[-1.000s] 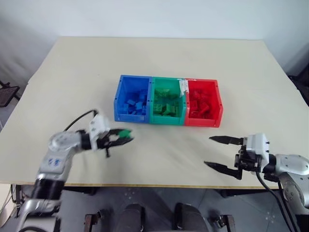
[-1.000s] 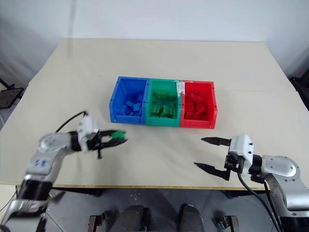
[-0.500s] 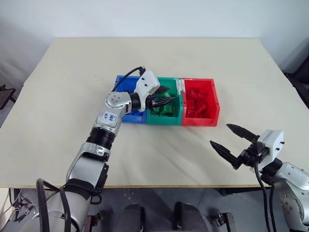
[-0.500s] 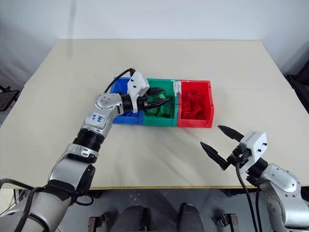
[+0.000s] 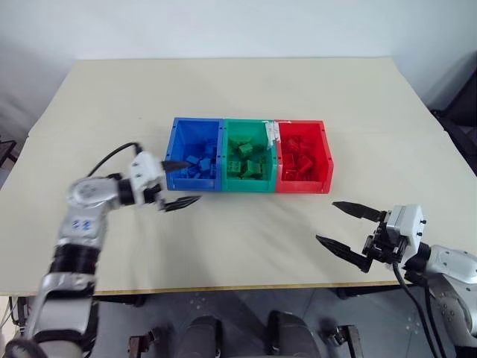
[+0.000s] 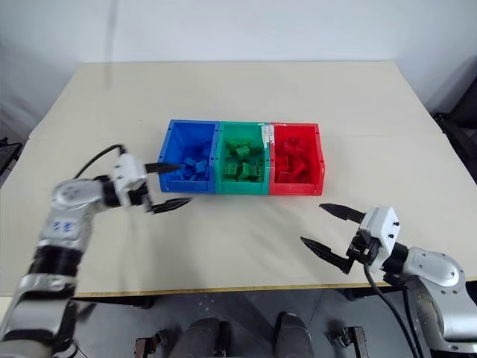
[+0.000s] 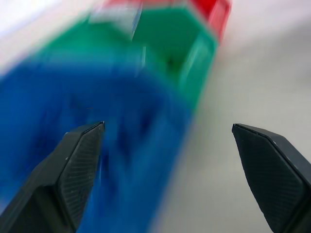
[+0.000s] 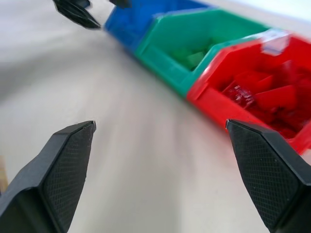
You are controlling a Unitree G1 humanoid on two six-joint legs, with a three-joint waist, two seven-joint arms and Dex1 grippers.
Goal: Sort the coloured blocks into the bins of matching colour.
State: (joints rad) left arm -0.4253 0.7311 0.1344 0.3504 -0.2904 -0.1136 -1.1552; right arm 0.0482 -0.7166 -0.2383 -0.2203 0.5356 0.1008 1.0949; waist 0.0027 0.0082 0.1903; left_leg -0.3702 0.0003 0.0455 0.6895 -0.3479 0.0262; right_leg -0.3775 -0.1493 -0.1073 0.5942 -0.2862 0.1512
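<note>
Pulled back from over the green bin, the left gripper now hangs spread wide and empty, just left of the bins. Right gripper waits spread near the table's front edge. Farther back, the coloured blocks lie inside the bins.

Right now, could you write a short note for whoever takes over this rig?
Left gripper: open, empty, beside the blue bin.
Right gripper: open, empty, over the table in front of the red bin.
Blocks: blue, green and red ones lie in their matching bins, green bin in the middle.
Done: no loose block visible on the table.
Left: apparently nothing; check the surroundings.
</note>
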